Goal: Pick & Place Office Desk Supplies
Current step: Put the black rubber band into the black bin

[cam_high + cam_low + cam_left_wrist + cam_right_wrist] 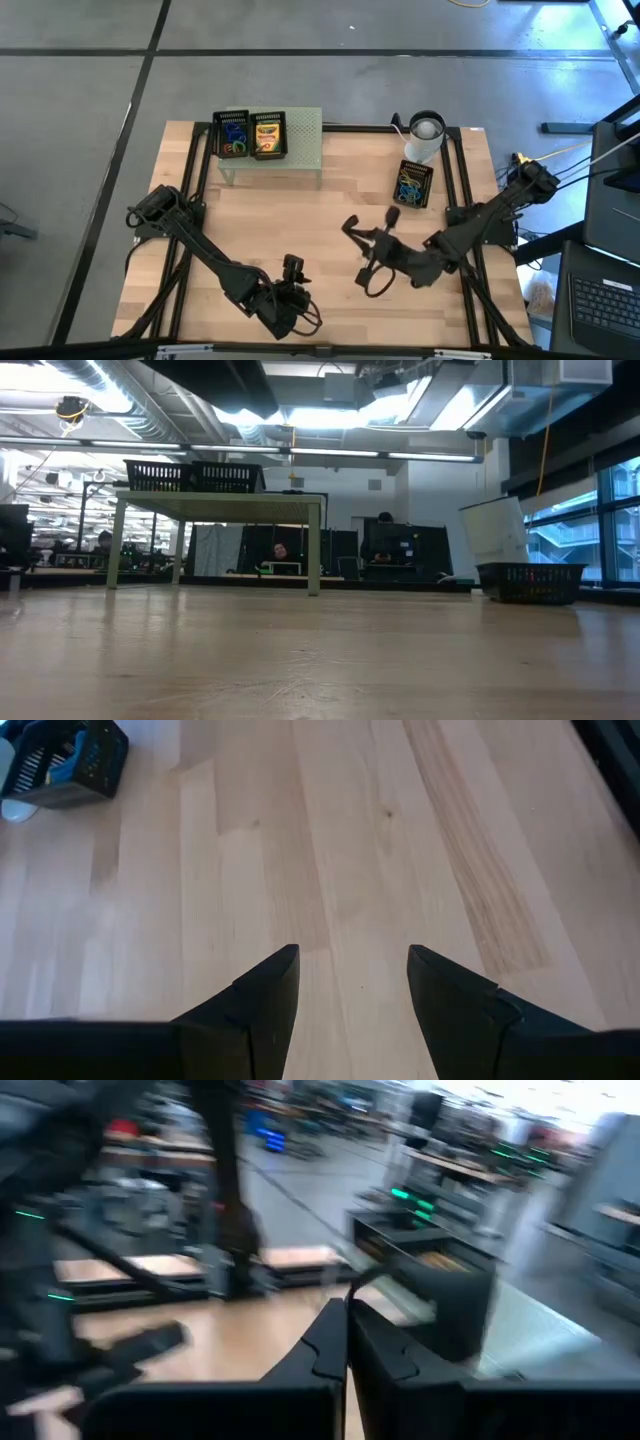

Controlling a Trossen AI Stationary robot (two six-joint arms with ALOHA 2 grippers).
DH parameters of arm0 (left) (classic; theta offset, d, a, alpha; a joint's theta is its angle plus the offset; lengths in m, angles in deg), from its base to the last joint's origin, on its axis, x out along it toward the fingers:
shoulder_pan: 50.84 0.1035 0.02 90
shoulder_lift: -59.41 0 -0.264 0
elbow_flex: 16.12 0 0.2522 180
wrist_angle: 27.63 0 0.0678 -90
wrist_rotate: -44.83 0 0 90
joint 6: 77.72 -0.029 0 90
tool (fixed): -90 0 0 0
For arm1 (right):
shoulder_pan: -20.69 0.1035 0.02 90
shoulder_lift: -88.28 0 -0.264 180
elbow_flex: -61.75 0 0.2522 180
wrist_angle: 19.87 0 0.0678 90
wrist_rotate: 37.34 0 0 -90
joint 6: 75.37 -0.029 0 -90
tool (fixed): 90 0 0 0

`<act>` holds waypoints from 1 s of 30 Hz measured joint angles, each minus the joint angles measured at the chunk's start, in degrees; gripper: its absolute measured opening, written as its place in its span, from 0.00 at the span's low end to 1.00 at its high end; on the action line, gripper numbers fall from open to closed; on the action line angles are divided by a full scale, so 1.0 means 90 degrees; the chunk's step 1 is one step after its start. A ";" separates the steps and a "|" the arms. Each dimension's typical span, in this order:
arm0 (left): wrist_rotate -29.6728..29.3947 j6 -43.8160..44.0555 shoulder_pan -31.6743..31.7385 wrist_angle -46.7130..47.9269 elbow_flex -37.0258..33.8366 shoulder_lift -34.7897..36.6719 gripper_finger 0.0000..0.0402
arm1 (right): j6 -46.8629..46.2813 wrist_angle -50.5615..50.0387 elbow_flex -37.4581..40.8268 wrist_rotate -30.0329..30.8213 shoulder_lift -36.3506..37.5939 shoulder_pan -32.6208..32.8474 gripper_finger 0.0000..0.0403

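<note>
On the pale green stand (300, 140) at eleven o'clock, two black baskets hold coloured loops (234, 135) and a crayon box (267, 136). A third basket (413, 183), at two o'clock beside the white cup (425, 135), holds what look like blue bits. Left gripper (350, 982) parked at six o'clock, jaws apart, empty. Right gripper (347, 1342) mid-table, jaws closed, empty.

We see the table (300, 210) evenly lit from overhead, with only soft, faint shadows under the arms. In the low view, ceiling strip lights (330, 452) glare at twelve o'clock and windows (600, 510) shine at three o'clock, while the near tabletop blurs. The right wrist view is smeared throughout; the left wrist view is sharp, bright and warm.
</note>
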 joint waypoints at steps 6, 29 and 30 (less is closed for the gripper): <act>-0.0008 -0.0433 0.0005 -0.0005 0.0000 0.0000 0.45 | 0.0948 0.0818 0.0000 -0.1661 0.0006 -0.0345 0.01; -0.0087 -0.0612 0.0090 -0.0147 0.0000 0.0000 0.45 | -0.5191 -0.8217 0.0030 -0.2872 0.0318 -0.2214 0.01; -0.0087 -0.0612 0.0090 -0.0148 0.0000 0.0000 0.45 | -0.5425 -0.8496 0.0096 -0.2940 0.0312 -0.2298 0.01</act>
